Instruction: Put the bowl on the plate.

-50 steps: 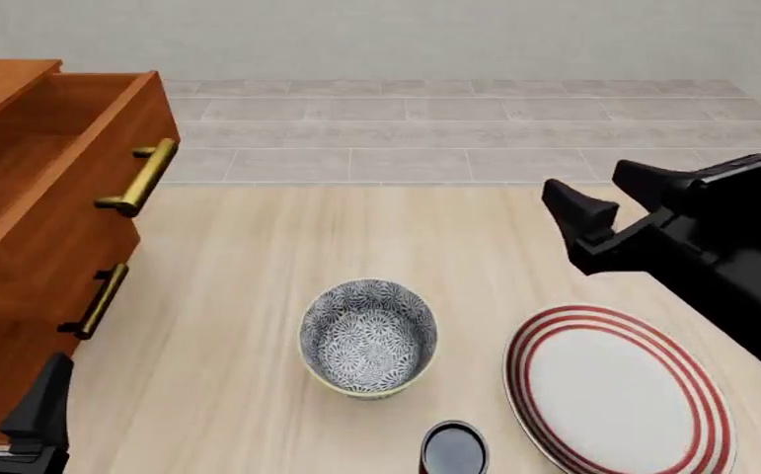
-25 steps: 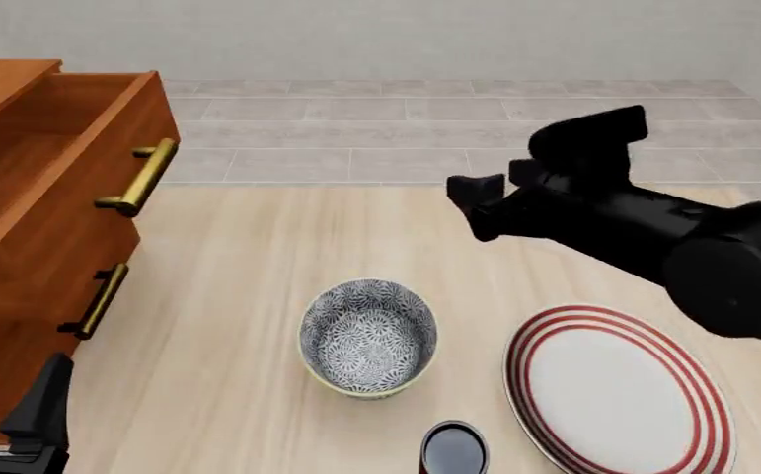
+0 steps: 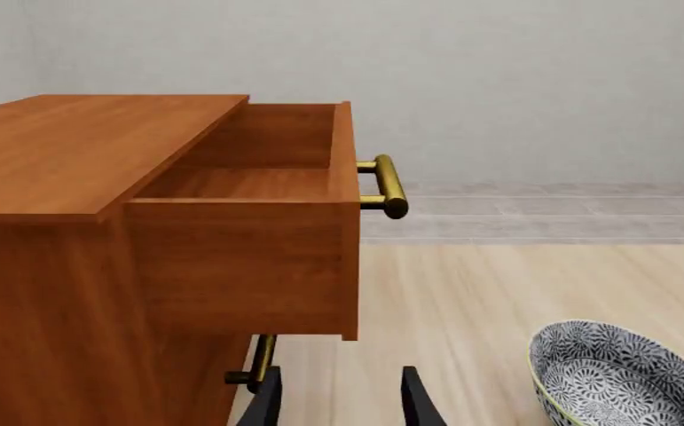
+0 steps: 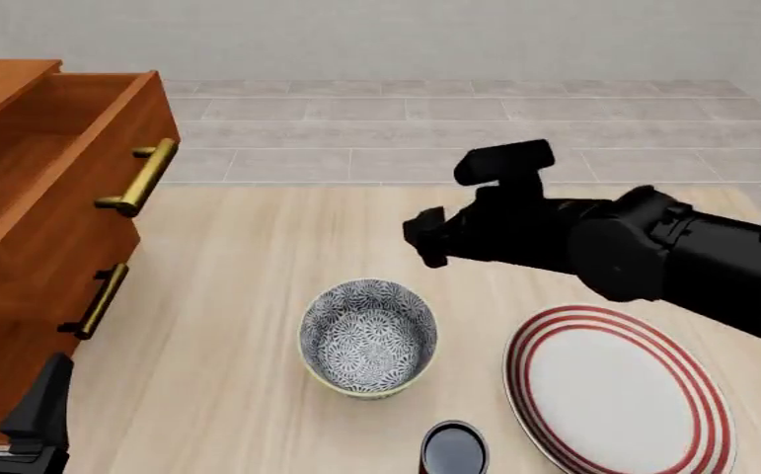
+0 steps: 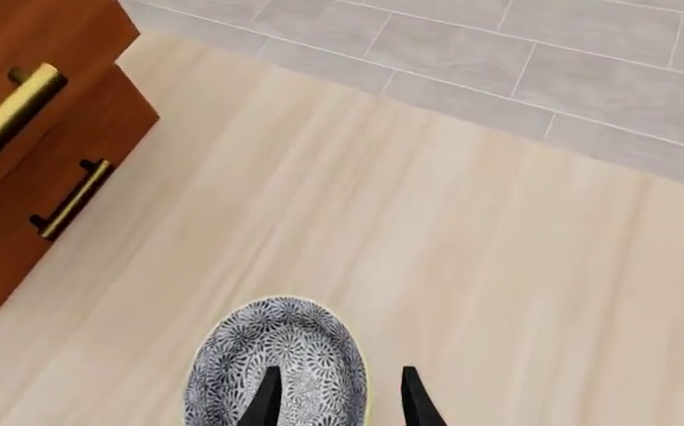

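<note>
Right hand over the bowl, nothing grasped yet.
Left wrist: left hand (image 3: 339, 401) released beside the cabinet. Front: bowl on the bench (image 4: 249, 257), plate (image 4: 617, 390) and dark cup (image 4: 454, 449) close, easily knocked. Right wrist: right hand (image 5: 335, 390) released above the rim; it may slip.

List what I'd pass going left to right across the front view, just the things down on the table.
Wooden drawer cabinet → bowl → small dark cup → plate.
</note>
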Available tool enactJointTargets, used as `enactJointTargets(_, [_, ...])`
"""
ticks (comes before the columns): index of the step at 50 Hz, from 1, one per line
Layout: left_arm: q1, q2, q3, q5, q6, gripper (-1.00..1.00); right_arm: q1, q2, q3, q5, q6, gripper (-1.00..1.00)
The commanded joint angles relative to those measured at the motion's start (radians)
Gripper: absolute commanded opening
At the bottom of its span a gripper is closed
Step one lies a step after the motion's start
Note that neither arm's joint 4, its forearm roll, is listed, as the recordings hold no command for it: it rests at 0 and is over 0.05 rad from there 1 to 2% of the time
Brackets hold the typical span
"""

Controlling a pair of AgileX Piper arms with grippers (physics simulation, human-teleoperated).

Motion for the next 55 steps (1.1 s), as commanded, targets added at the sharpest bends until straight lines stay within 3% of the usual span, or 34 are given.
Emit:
enactJointTargets(1, [0.0,0.0,0.0,0.0,0.0,1.0,-0.011,0.091,-0.021,0.035,-0.002,1.0])
enactJointTargets(13, [0.0,0.0,0.0,0.0,0.0,1.0,-0.022,0.14,0.013,0.022,0.003,1.0])
enactJointTargets(15, [0.0,0.0,0.0,0.0,0.0,1.0,-0.039,0.161,0.006,0.024,-0.016,1.0])
enactJointTargets(32, [0.0,0.0,0.0,0.0,0.0,1.0,-0.01,0.213,0.069,-0.047,0.039,1.0])
enactJointTargets(55, [0.0,0.0,0.0,0.0,0.0,1.0,0.009,0.28,0.104,-0.103,0.063,1.0])
